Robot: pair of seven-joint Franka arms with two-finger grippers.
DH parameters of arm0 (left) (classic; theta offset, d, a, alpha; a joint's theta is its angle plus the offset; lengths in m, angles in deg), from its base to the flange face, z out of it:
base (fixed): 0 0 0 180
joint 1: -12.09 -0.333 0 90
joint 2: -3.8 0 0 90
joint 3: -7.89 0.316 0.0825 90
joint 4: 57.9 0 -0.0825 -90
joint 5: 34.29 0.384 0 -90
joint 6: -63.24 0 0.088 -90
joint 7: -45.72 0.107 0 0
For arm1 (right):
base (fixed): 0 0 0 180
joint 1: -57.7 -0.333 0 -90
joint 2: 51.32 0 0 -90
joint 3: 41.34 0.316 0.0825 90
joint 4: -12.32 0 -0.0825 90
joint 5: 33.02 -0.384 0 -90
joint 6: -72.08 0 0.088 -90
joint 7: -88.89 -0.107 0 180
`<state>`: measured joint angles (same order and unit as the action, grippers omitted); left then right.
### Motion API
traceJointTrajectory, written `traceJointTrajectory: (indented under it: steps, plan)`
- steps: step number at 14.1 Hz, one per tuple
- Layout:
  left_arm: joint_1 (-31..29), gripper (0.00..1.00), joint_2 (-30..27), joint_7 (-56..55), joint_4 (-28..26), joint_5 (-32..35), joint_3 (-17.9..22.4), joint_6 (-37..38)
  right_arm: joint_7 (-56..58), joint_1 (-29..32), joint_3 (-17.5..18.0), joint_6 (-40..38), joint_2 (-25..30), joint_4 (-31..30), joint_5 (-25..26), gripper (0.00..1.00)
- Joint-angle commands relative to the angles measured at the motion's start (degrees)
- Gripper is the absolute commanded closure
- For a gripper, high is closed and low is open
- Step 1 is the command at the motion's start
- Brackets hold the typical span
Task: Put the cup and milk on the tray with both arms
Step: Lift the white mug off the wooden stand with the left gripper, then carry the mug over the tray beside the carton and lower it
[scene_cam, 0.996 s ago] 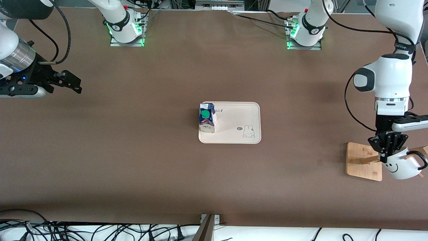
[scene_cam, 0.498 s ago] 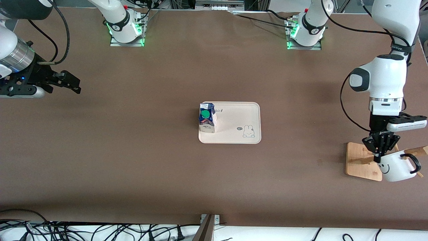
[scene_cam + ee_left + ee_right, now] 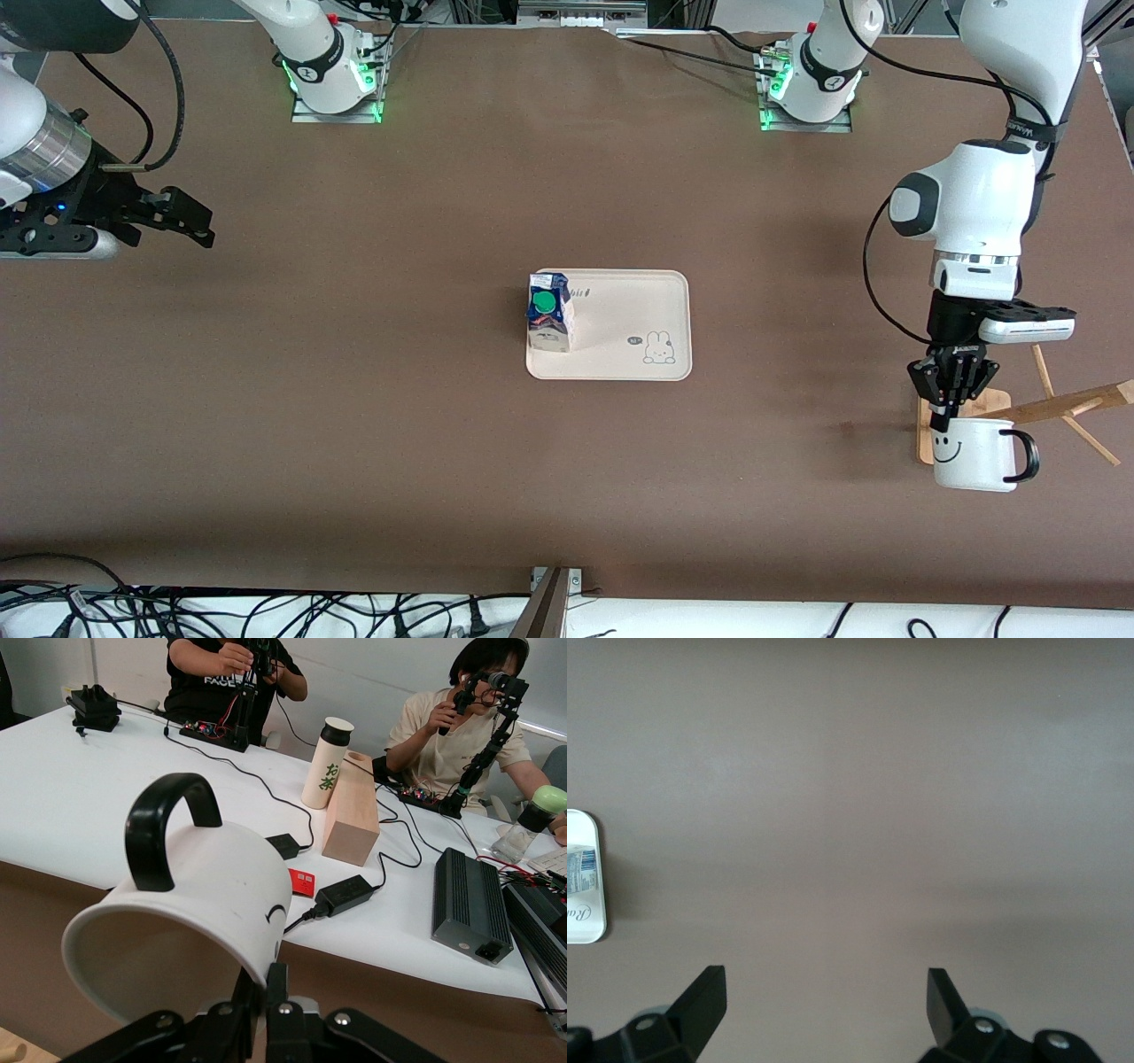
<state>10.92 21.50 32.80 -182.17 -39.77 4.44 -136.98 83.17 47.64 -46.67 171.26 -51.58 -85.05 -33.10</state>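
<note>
The milk carton [image 3: 548, 323] already stands on the tray [image 3: 638, 306]. The left end effector [image 3: 949, 416] pinches the smiley mug's [image 3: 973, 455] rim above the wooden rack [image 3: 1028, 409]. Next: carry it toward 9 o'clock. The right end effector [image 3: 190, 221] waits, spread wide.

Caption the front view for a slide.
Left gripper carries the cup over the wooden rack; milk on tray; right gripper waits.

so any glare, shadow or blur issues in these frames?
Front view: even light, soft shadow beside the milk on the tray. Left wrist view: cup sharp in the left gripper. Right wrist view: flat, featureless table past the open right gripper.
</note>
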Motion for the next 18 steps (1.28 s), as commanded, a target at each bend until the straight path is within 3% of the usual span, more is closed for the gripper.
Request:
traceJointTrajectory:
  steps: [1, 5, 11, 14, 18]
  plan:
    - [-0.23, 1.0, -2.93, 0.26, -2.02, -0.41, -0.76, 2.89, 0.27, -0.04, 0.41, -1.26, -0.27, 1.3, 0.95, 0.0]
    - [-0.14, 1.0, -4.25, 0.61, -0.89, 0.12, -3.13, 16.57, 0.18, -0.13, 0.59, -1.26, -0.18, 1.3, 0.95, 0.0]
    - [1.78, 1.0, -3.99, 9.39, 11.14, 5.74, -5.33, 56.38, 0.09, -0.13, 0.5, -1.26, -0.18, 1.3, 0.87, 0.0]
    - [1.88, 1.0, -4.43, 8.96, 12.56, 5.13, -8.39, 65.46, 0.09, -0.13, 0.41, -1.18, -0.18, 1.3, 0.87, 0.0]
    - [2.05, 1.0, -3.29, 4.15, 20.45, 5.83, -12.89, 81.27, 0.09, -0.13, 0.41, -0.91, -0.18, 1.3, 0.87, 0.0]
